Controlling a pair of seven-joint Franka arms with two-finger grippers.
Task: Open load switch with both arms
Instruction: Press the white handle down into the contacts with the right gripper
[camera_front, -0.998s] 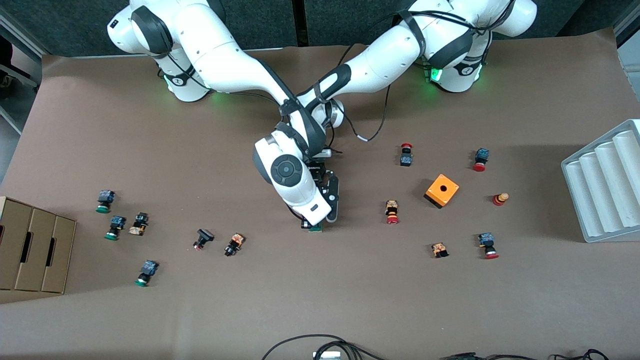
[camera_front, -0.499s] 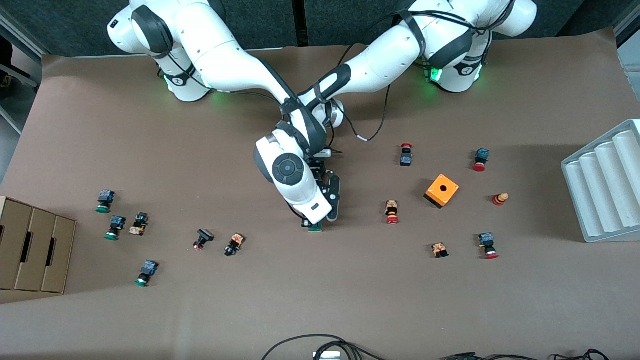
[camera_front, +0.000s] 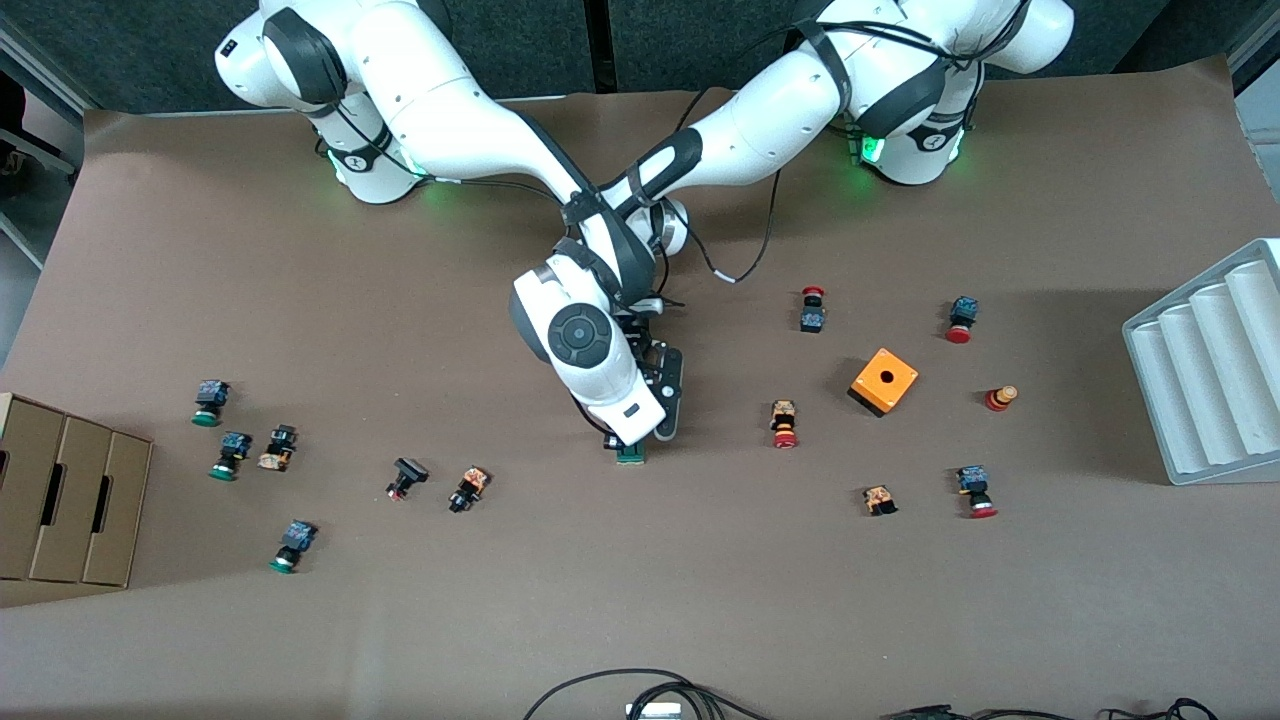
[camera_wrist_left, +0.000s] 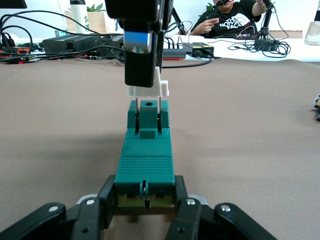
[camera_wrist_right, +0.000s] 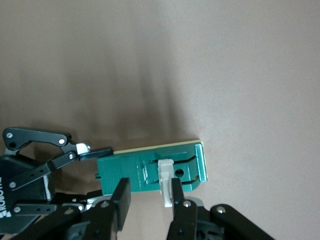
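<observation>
Table (camera_front: 700, 600): brown surface, both arm bases at its upper edge
Load switch (camera_front: 630, 455): dark green, held in the left gripper near the middle of the table
Orange cube (camera_front: 884, 381): with a hole on top, toward the left arm's end
Red-capped buttons: several scattered around the orange cube, one (camera_front: 784, 424) between it and the load switch
Green-capped buttons: three toward the right arm's end, one (camera_front: 292, 545) nearest the front camera
White ridged tray (camera_front: 1205, 370): at the left arm's end edge
Cardboard box (camera_front: 65, 500): at the right arm's end edge
Cables (camera_front: 640, 690): at the table edge nearest the front camera
</observation>
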